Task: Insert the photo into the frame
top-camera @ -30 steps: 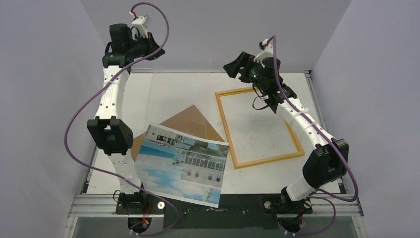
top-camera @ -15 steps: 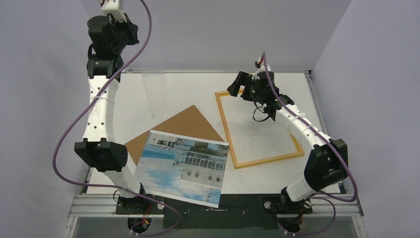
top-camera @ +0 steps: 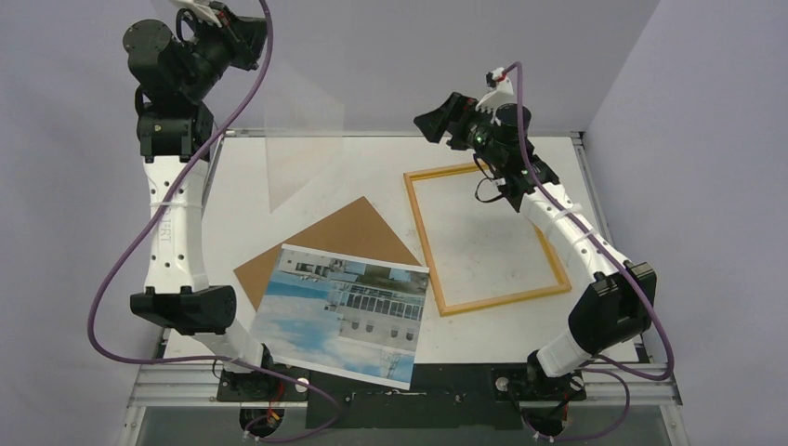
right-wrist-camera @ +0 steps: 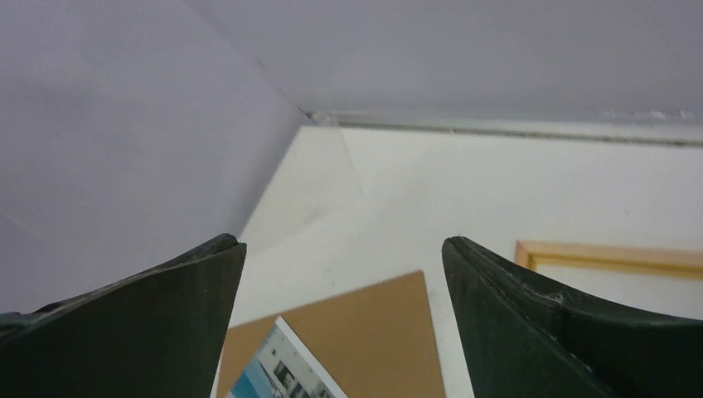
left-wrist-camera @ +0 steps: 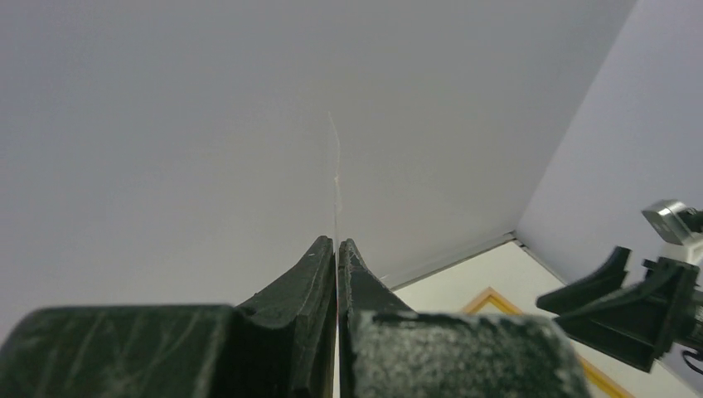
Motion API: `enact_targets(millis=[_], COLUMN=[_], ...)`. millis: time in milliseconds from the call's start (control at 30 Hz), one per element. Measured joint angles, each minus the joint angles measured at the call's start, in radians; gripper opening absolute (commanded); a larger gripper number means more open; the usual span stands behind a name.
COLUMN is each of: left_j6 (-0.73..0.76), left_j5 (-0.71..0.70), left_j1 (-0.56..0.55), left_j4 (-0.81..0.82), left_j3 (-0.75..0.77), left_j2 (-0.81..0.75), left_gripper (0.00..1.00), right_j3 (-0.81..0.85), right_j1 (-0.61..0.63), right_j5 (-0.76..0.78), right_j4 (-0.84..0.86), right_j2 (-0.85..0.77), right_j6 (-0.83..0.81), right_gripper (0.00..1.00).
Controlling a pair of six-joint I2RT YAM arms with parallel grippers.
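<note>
Bare counter (top-camera: pixel 372 167) shows inside the frame (top-camera: pixel 505 298), which lies flat on the right and looks wood-coloured. The photo (top-camera: pixel 339 314), a pale building with blue sky, lies face up near the front, just beside the frame and partly over a brown board (top-camera: pixel 348 234). The left end effector (left-wrist-camera: pixel 336 245) is pinched tight on a clear sheet (top-camera: pixel 302 139), held up high and hard to see. The right end effector (right-wrist-camera: pixel 342 249) gapes wide apart, holding nothing.

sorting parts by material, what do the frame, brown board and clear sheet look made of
The frame: probably light wood, matte, by its tan colour. The brown board: likely fibreboard or card, flat dull brown. The clear sheet: thin plastic or glass, fully see-through.
</note>
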Motion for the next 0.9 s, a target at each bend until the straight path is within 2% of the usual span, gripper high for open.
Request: enact_targets(millis=[167, 433, 700, 900], left_j6=[-0.092, -0.266, -0.433, -0.509], left_j5=[0.092, 0.247, 0.348, 0.369], left_j1=[-0.001, -0.001, -0.001, -0.001], left_j4=[0.063, 0.194, 0.295, 0.364], left_j3=[-0.021, 0.011, 0.135, 0.179], left_j2=[-0.047, -0.086, -0.085, -0.092], left_gripper=[0.0, 0.0, 0.0, 0.0], right_j3=[0.018, 0.108, 0.215, 0.255], right_j1=[0.0, -0.035, -0.084, -0.069], right_j5=[-0.04, -0.09, -0.313, -0.394], right_j4=[0.22, 0.392, 0.682, 0.739], right_j2=[0.014, 0.075, 0.137, 0.152], right_j6=[0.061, 0.141, 0.323, 0.37], right_gripper=[0.95, 0.97, 0.97, 0.96])
